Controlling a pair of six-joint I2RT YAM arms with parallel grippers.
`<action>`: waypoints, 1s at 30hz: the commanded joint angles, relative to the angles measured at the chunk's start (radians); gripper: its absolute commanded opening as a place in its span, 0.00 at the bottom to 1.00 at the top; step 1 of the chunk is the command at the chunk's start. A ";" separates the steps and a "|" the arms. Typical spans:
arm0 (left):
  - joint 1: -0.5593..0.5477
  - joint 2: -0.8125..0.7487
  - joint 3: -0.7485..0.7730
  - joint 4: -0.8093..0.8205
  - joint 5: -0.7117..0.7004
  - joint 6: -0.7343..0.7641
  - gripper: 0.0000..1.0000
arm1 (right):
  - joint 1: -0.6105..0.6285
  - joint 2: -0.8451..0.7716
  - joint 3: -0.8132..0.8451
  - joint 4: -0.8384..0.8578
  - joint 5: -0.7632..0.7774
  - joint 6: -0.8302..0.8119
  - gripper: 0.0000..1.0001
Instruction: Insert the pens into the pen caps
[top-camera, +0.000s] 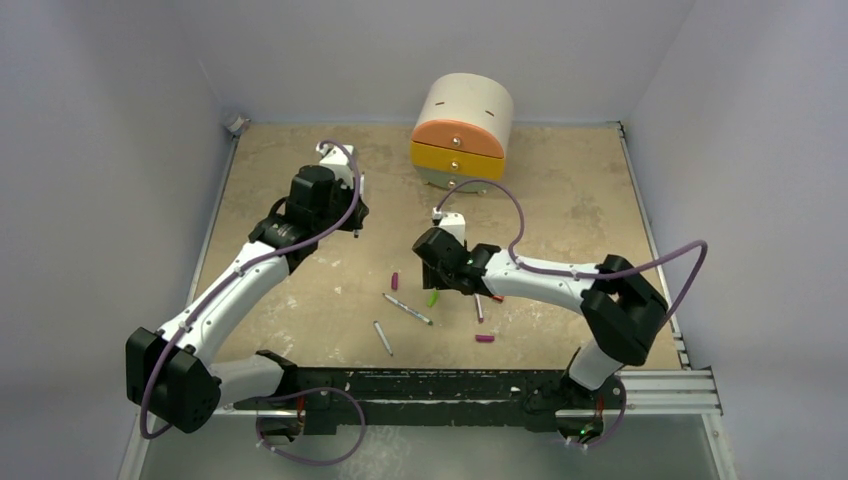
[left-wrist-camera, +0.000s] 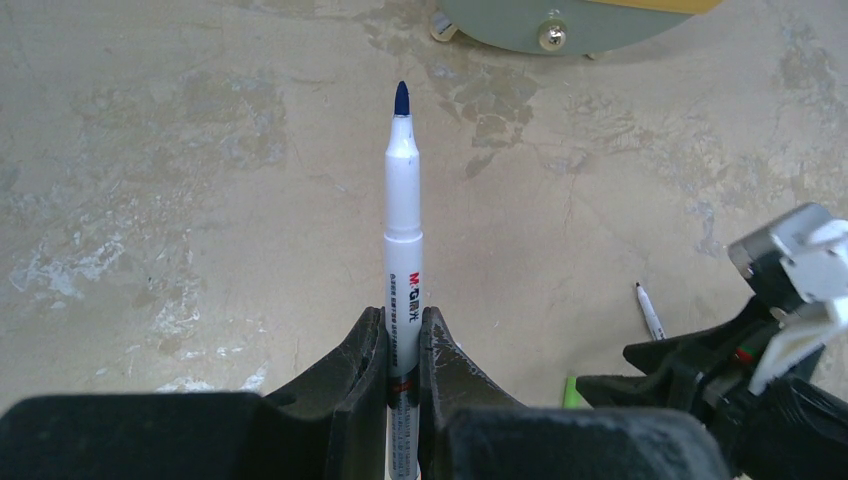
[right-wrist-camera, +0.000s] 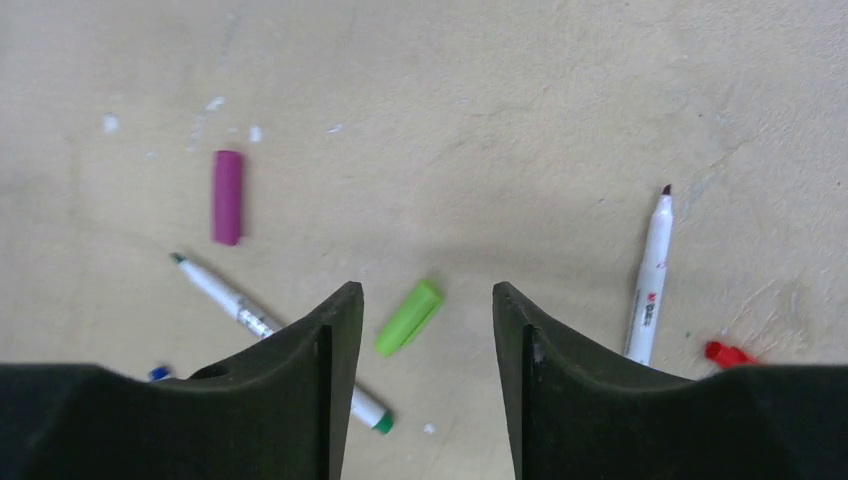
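My left gripper (left-wrist-camera: 402, 318) is shut on a white pen (left-wrist-camera: 403, 220) with a blue tip, held above the table; in the top view it (top-camera: 350, 222) is at the back left. My right gripper (right-wrist-camera: 423, 288) is open and hovers over the green cap (right-wrist-camera: 408, 317), which lies between the fingers; in the top view the gripper (top-camera: 437, 282) is just behind that cap (top-camera: 433, 297). A magenta cap (right-wrist-camera: 227, 197), a green-tipped pen (right-wrist-camera: 262, 322), a dark-tipped pen (right-wrist-camera: 650, 280) and a red cap (right-wrist-camera: 730, 354) lie around it. A second magenta cap (top-camera: 484, 338) and another pen (top-camera: 382, 337) lie nearer.
A round drawer unit (top-camera: 462, 130) with orange and yellow fronts stands at the back centre. White walls enclose the table (top-camera: 560, 220) on three sides. A black rail (top-camera: 420, 385) runs along the near edge.
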 joint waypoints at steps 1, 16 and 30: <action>0.003 -0.040 0.003 0.031 0.007 0.004 0.00 | 0.055 -0.044 0.063 -0.103 0.143 0.171 0.57; -0.027 -0.059 -0.002 0.026 -0.039 0.003 0.00 | 0.123 0.112 0.087 -0.234 0.110 0.550 0.42; -0.057 -0.069 -0.001 0.016 -0.062 0.013 0.00 | 0.124 0.173 0.138 -0.277 0.111 0.534 0.39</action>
